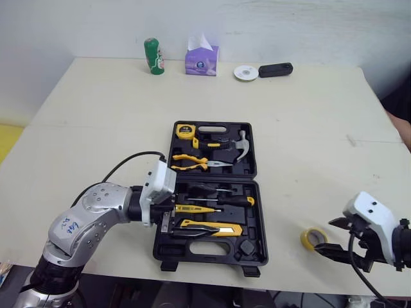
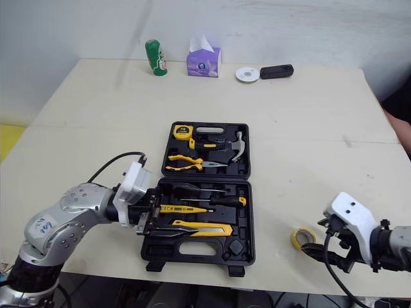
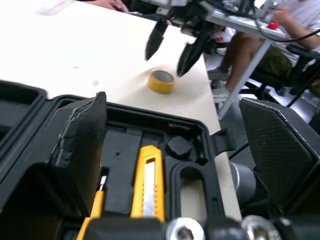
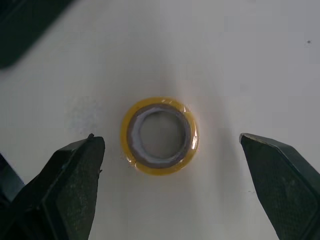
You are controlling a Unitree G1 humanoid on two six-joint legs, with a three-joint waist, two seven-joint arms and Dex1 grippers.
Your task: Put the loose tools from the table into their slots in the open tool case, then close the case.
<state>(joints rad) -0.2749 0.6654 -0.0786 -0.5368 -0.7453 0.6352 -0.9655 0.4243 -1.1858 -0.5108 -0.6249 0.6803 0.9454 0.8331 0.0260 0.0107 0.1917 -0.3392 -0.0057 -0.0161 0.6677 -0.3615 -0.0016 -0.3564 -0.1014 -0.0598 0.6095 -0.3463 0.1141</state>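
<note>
Left pincer: hovering, spread apart, over tool case.
Right pincer: gaping apart, flanking tape roll on bench.

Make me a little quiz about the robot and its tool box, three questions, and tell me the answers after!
1. True or false: the yellow tape roll lies inside the open tool case.
2. Which tool sits in the case's far half? A. hammer B. saw C. wrench
3. Fill in: the right gripper is ____, with one finger on each side of the tape roll.
Key: 1 false, it lies on the table, right of the case. 2 A. 3 open.
</note>
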